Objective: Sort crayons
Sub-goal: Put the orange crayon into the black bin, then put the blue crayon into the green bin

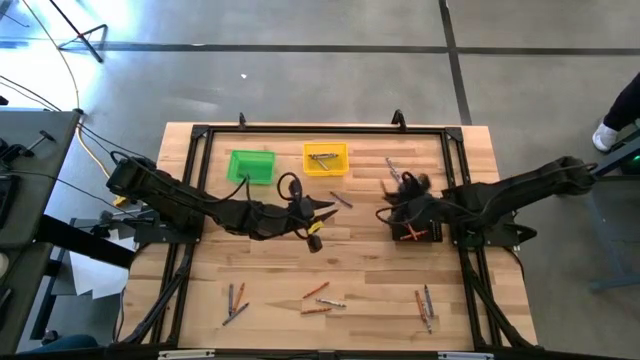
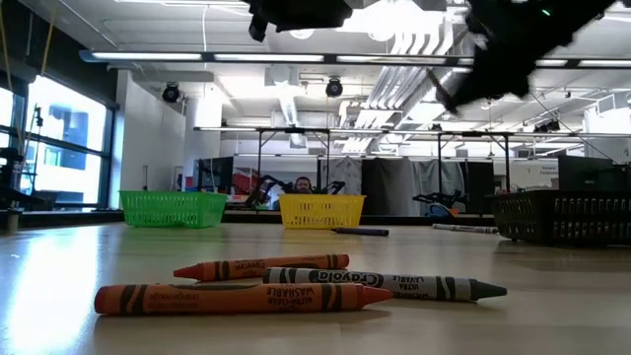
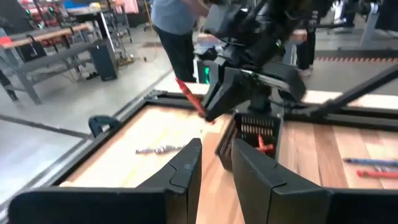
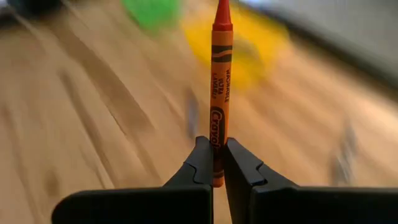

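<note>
Right gripper (image 4: pixel 213 163): clenched on an orange crayon (image 4: pixel 219 81) — gripped near its blunt end, the tip pointing straight out past the fingers. In the high view it sits over the black bin (image 1: pixel 415 222) at the table's right-middle.

Left gripper (image 1: pixel 318 213): fingers parted with nothing between them, held above mid-table and facing the right gripper across a stretch of bare wood.

Black bin: directly under the right gripper; at least one orange-red crayon lies inside.

Yellow bin (image 1: pixel 326 158): beyond the left gripper, near the far rail, holding a few grey crayons.

Green bin (image 1: pixel 251 165): just beside the yellow one, further from the right gripper.

Loose crayons: three small clusters (image 1: pixel 322 298) near the front edge, well apart from both grippers; a dark one (image 1: pixel 341 199) just beyond the left gripper; more toward the far right corner.

Open room: the table's (image 1: pixel 370 262) centre, between the grippers and the front clusters, is bare wood — a black frame rail runs along each edge.
</note>
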`<control>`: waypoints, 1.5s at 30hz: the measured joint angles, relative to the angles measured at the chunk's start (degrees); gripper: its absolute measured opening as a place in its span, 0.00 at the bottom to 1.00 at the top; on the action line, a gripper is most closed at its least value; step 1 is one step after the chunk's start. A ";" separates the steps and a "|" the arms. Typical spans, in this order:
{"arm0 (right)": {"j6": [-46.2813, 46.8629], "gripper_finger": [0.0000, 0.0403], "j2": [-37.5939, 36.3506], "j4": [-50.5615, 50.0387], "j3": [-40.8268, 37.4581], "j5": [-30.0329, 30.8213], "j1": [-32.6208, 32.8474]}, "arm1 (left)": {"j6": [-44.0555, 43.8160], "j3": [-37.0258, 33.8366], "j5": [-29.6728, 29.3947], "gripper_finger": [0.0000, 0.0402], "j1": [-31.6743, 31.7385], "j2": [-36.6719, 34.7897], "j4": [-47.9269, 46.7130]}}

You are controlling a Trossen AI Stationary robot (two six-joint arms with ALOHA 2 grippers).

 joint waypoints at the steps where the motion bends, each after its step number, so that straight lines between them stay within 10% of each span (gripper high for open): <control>1: 4.72 0.00 -0.68 -5.58 0.00 -1.13 0.16 | -0.86 0.00 0.01 0.20 0.00 0.00 -0.65; 8: 24.16 0.00 0.93 -27.77 -0.02 -11.86 3.13 | -4.13 0.00 -0.13 0.20 0.07 0.00 -2.34; 37: 24.53 0.21 13.44 -27.53 -0.02 -22.58 5.54 | -4.07 0.00 -0.14 0.20 0.09 0.00 -3.46; 45: 24.68 0.22 13.22 -27.08 1.30 -28.53 5.57 | -16.98 -0.02 4.38 0.19 -1.89 -3.36 -30.11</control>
